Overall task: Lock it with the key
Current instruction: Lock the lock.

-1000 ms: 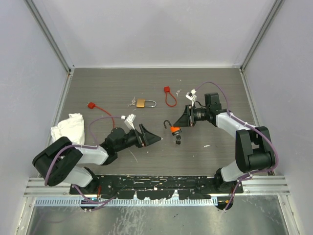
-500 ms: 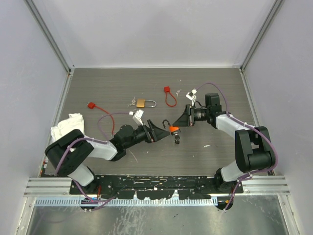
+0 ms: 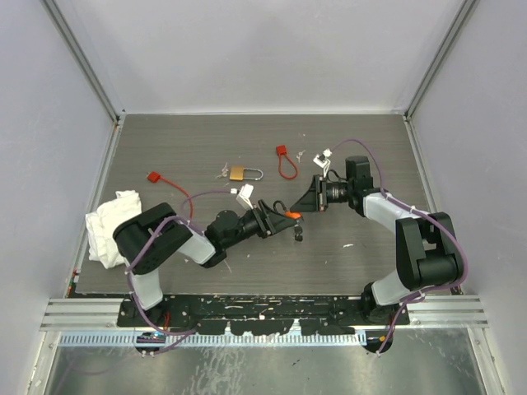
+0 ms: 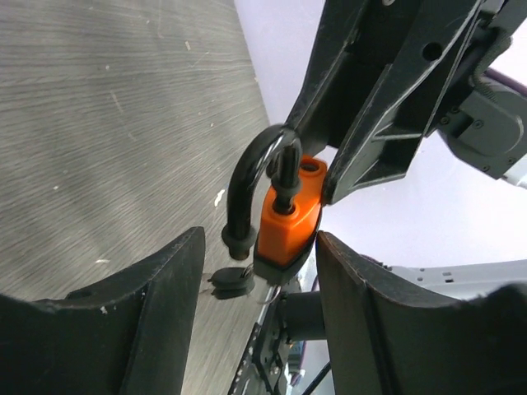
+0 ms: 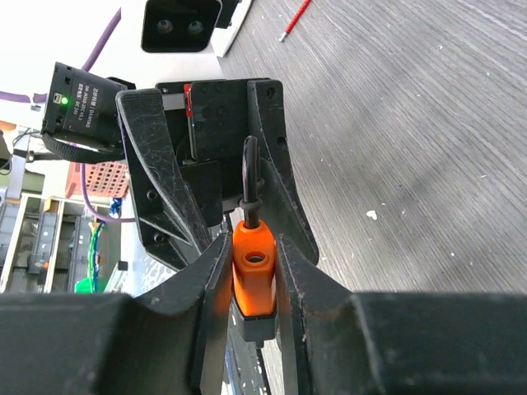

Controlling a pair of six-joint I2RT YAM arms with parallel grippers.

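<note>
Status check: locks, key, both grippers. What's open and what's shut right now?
orange padlock: shackle open, one leg out of the body.
key: at that padlock's underside; inserted or not, cannot tell.
right gripper: shut on the orange padlock.
left gripper: open, straddling the orange padlock without touching it.
brass padlock: shackle looks shut.

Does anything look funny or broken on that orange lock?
Yes. The orange padlock, gripped by the right tool, has its black shackle swung open: one end hangs loose beside the body, its hole left empty. Not broken, just unlocked.
</note>
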